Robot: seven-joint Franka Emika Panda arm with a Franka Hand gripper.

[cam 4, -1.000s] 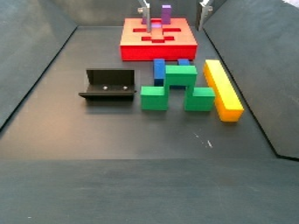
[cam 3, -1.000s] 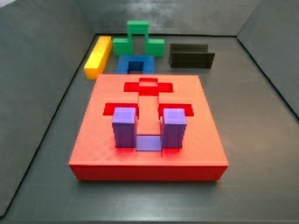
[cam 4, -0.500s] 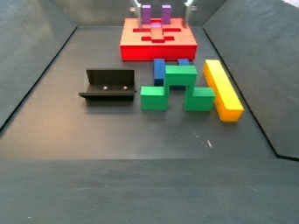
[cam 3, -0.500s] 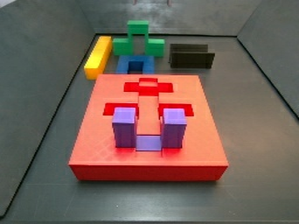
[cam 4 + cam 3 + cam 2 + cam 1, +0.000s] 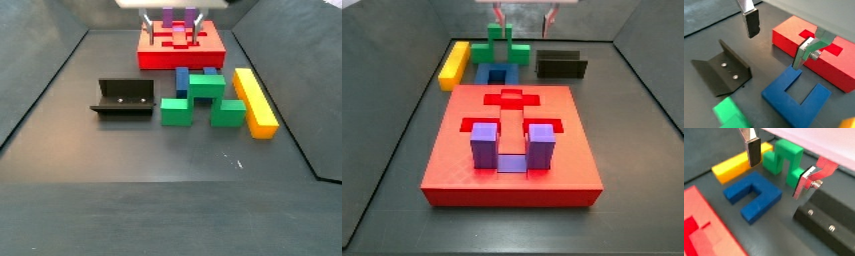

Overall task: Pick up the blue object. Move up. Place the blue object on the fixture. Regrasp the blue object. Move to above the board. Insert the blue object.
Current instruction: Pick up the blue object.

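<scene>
Side views: dark matte floor [image 5: 160,200] with sloped dark walls; red board [image 5: 510,150] has the purple U-block [image 5: 510,147] seated in its recesses, the blue object [image 5: 496,75] lies flat between board and green block [image 5: 504,47], with the yellow bar [image 5: 453,64] and fixture [image 5: 122,98] on the floor. Wrist views: gripper [image 5: 779,168] hangs open and empty above the blue object [image 5: 753,194]; fingers [image 5: 751,23] well apart, nothing between them.

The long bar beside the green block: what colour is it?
Yellow. The bar shows best in a side view; the tool hangs high beyond it.
</scene>
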